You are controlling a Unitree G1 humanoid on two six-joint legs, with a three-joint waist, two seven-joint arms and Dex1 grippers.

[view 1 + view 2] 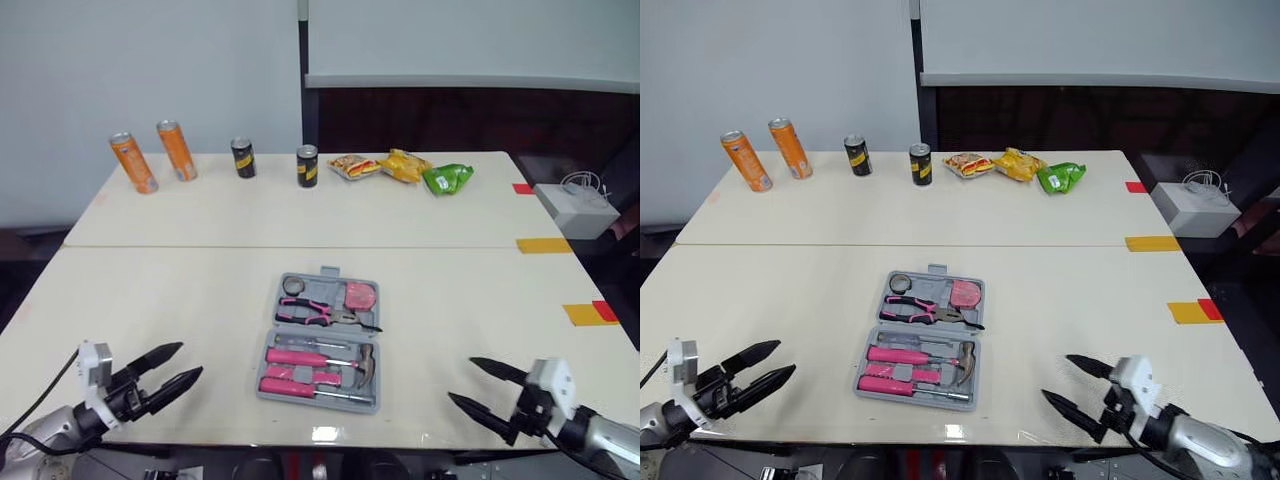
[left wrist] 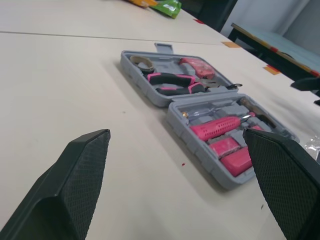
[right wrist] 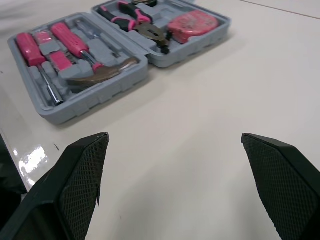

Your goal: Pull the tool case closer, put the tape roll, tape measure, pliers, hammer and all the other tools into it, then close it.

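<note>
A grey tool case lies open and flat near the table's front edge. Its far half holds a tape roll, pink-handled pliers and a pink tape measure. Its near half holds a hammer and pink-handled tools. My left gripper hovers open at the front left, well clear of the case, with nothing between its fingers. My right gripper stands open at the front right, also apart from the case. Both wrist views look across the bare table at the case.
Along the far table stand two orange cans, two dark cans and snack bags. A white box sits off the right edge. Coloured tape marks lie at the right.
</note>
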